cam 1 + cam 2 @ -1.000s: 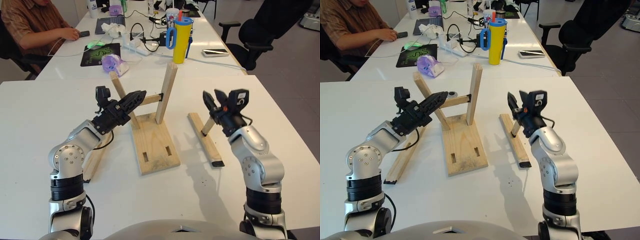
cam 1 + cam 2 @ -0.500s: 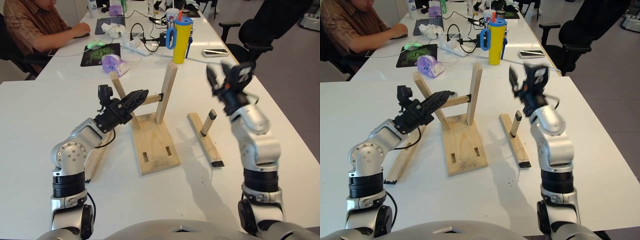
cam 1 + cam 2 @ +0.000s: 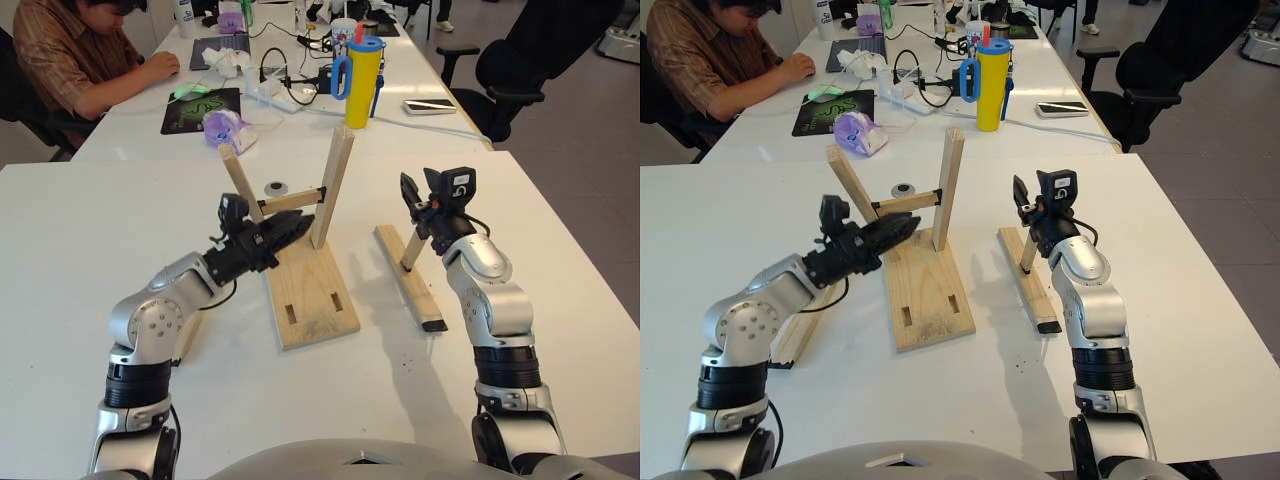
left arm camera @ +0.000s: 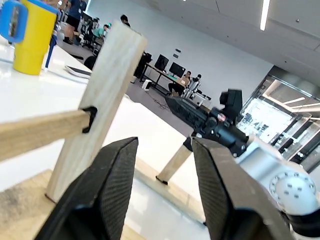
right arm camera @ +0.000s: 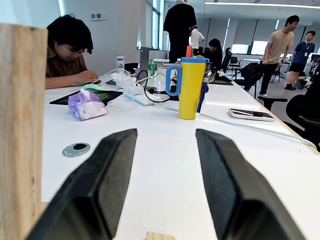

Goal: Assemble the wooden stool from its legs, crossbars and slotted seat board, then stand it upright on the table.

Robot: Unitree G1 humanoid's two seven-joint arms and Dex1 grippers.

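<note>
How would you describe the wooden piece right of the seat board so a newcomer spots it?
Find the slotted seat board lying flat mid-table with two legs standing on it. To its right, by the right gripper, lies a flat wooden leg. Unlike the loose leg left of the board, it has a short crossbar sticking up from it.

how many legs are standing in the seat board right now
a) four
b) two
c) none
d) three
b: a leaning leg and a straighter leg rise from the seat board, joined by a crossbar, while its two near slots sit empty.
</note>
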